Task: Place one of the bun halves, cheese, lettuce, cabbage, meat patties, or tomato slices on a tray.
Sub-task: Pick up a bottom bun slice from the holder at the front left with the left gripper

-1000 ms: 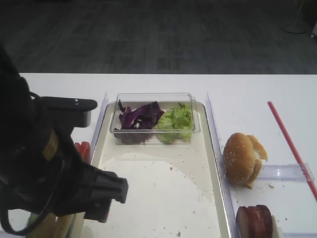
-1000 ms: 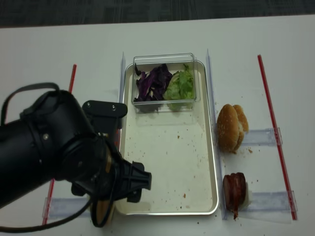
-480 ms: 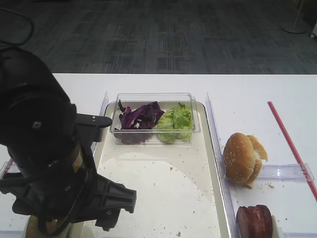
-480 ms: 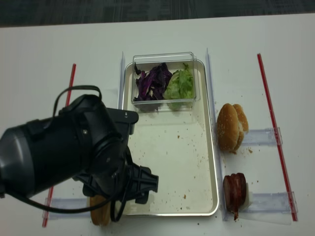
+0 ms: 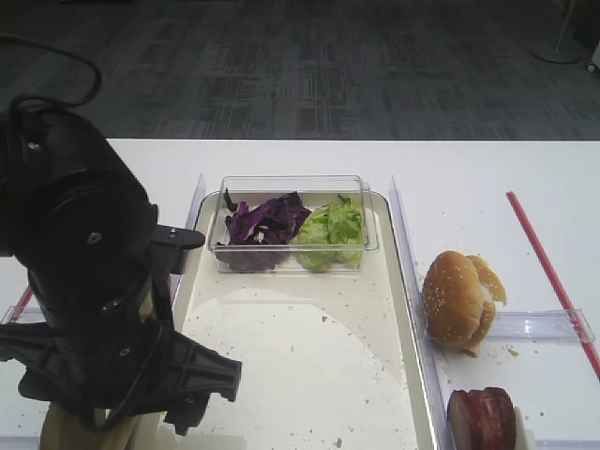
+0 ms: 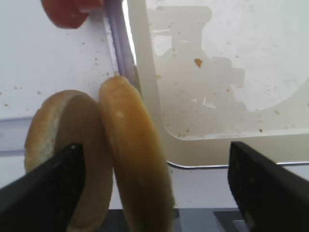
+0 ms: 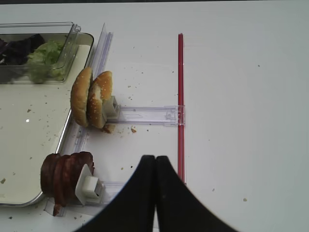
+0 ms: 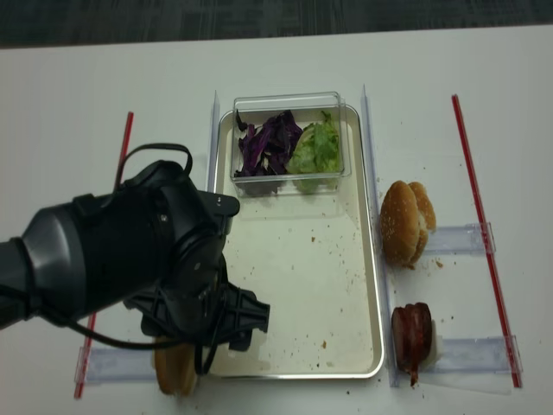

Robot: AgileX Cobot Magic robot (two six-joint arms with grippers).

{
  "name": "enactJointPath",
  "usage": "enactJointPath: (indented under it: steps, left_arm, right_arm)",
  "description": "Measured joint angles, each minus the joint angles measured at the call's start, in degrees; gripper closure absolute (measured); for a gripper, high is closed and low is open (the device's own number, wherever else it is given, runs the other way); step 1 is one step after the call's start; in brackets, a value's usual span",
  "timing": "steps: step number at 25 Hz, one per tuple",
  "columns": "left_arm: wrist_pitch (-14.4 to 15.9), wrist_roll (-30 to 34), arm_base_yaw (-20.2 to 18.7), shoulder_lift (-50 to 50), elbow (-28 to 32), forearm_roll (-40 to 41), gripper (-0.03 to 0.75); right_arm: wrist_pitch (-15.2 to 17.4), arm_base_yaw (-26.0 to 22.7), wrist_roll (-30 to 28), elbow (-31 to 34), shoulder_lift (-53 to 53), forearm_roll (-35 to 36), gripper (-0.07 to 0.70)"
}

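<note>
The two plain round bun halves with tan crust stand on edge, side by side, in a clear holder just outside the near left corner of the large silver-rimmed tray with its crumb-speckled floor. The left gripper hangs over them with its black fingers spread wide, one over the left half and the other to the right of the pair, not clamped on anything. The right gripper is part open over bare table.

A bun half looks light, soft and easily dented, so I judge a gentle pinch across the flat faces of one half best, near the upper rim.

Counted:
- plain bun halves: two
- sesame bun pieces: two
- clump of purple shredded cabbage: one
- clump of green lettuce: one, sharing the clear plastic box
- reddish-brown meat patties: a stack, number unclear
- red tomato slices: only an edge shows
</note>
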Motion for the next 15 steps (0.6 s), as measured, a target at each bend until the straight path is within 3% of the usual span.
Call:
enactJointPath:
  steps: [6, 15]
  left_arm:
    - [-2.6, 1.8, 1.3, 0.0, 3.7, -0.6, 0.207]
    - [-2.8, 2.0, 1.3, 0.0, 4.2, -0.3, 0.357]
  right_arm:
    - [0.0, 0.0, 0.0, 0.0, 0.0, 0.0, 0.267]
    - [0.0, 0.0, 0.0, 0.0, 0.0, 0.0, 0.267]
